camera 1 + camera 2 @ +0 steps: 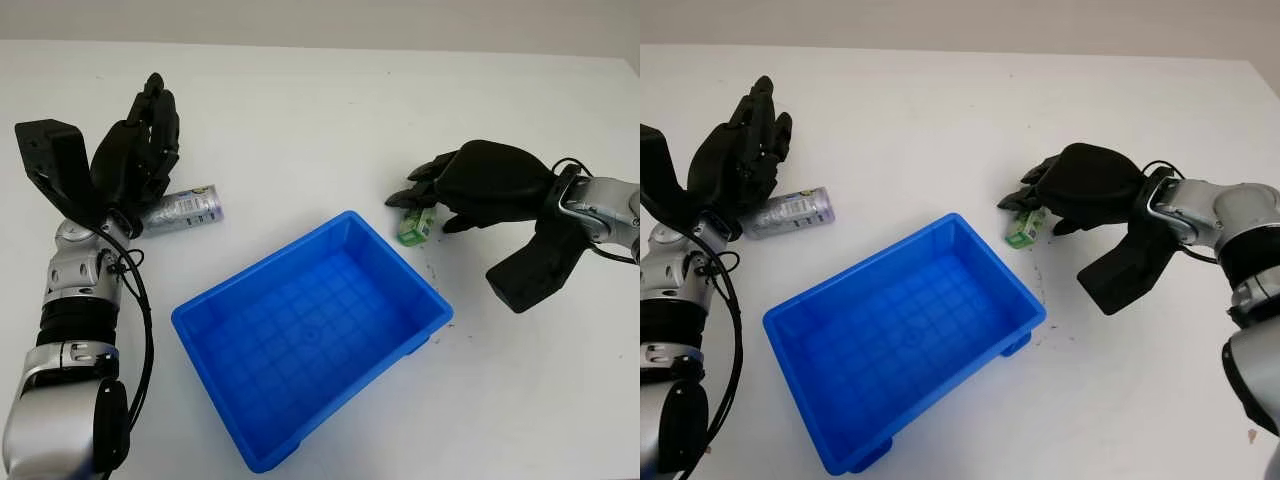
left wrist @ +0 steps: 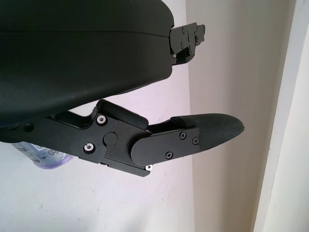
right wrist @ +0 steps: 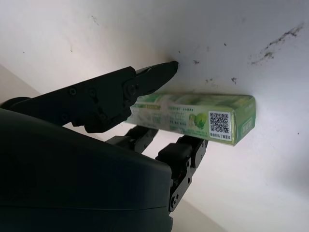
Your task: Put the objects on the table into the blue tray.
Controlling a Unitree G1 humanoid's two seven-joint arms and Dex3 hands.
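Left hand [image 1: 140, 150]: open, raised just above the silver can [image 1: 183, 209], holding nothing. Silver can: on its side on the white counter [image 1: 300, 110], long axis running left to right, left of the tray.

Blue tray [image 1: 405, 335]: centre, empty.

Green box [image 1: 416, 226]: on the counter just beyond the tray's right corner, long axis pointing away from the palm.

Right hand [image 1: 440, 195]: fingers closing around the box, thumb one side, two fingers the other; whether they grip yet cannot be told.

Glossy plastic blue tray [image 1: 395, 345]; matt white table [image 1: 300, 120]; printed cardboard box [image 3: 193, 118].
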